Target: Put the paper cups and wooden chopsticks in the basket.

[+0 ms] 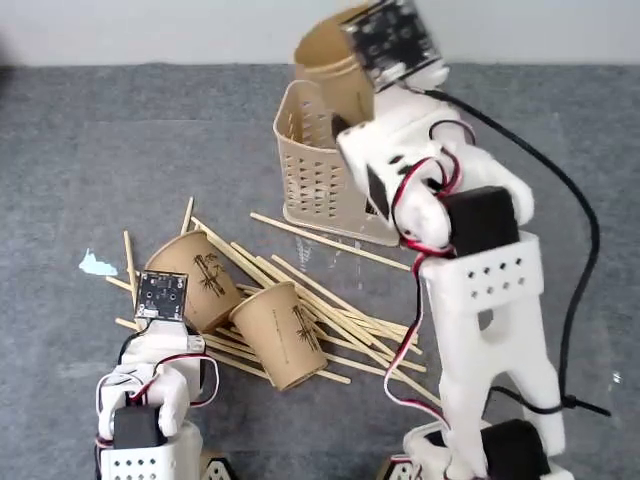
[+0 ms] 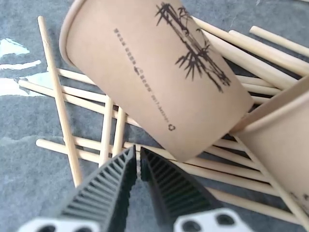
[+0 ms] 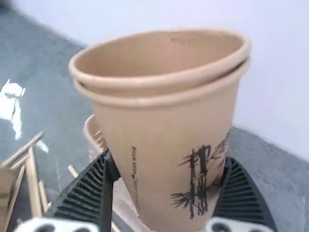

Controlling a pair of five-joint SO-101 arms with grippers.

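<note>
Two nested paper cups (image 3: 159, 125) stand upright between my right gripper's (image 3: 164, 193) fingers, which are shut on them. In the high view these cups (image 1: 328, 58) hang over the far end of the beige slotted basket (image 1: 310, 175). Two more paper cups lie on their sides on the table, one (image 1: 205, 278) beside the other (image 1: 282, 335), on a scatter of wooden chopsticks (image 1: 330, 310). My left gripper (image 2: 136, 155) is shut, low over the chopsticks (image 2: 58, 101), its tips just short of the nearer cup (image 2: 159, 82). The second lying cup's rim (image 2: 285, 145) is beside it.
Grey mat covers the table. A pale blue scrap (image 1: 97, 264) lies left of the chopstick pile. The right arm's white body (image 1: 480, 300) and black cable (image 1: 580, 210) stand to the right of the basket.
</note>
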